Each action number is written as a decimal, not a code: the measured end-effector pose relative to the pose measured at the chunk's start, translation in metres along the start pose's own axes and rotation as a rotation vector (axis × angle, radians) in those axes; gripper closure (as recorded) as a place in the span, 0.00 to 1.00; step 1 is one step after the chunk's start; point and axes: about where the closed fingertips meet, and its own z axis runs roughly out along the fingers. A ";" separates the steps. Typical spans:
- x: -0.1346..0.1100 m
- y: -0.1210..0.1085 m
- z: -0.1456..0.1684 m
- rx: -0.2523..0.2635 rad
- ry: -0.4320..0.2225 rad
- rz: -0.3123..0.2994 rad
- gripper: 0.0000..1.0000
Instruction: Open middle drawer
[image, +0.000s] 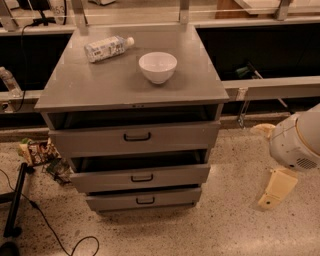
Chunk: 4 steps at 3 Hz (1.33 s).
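Middle drawer (170, 176): partly pulled out, black handle (142, 178) at centre, between taller top drawer (170, 137) and thinner bottom drawer (170, 199). Above, on the grey worktop (100, 85), white bowl (157, 66) and plastic bottle (107, 48) lying flat. Hand (260, 167) well right, high over floor, spread open, gripping nothing.
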 end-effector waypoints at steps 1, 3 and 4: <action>-0.005 0.001 0.030 -0.013 -0.039 -0.040 0.00; -0.039 0.014 0.172 -0.055 -0.257 -0.262 0.00; -0.041 0.015 0.176 -0.062 -0.252 -0.265 0.00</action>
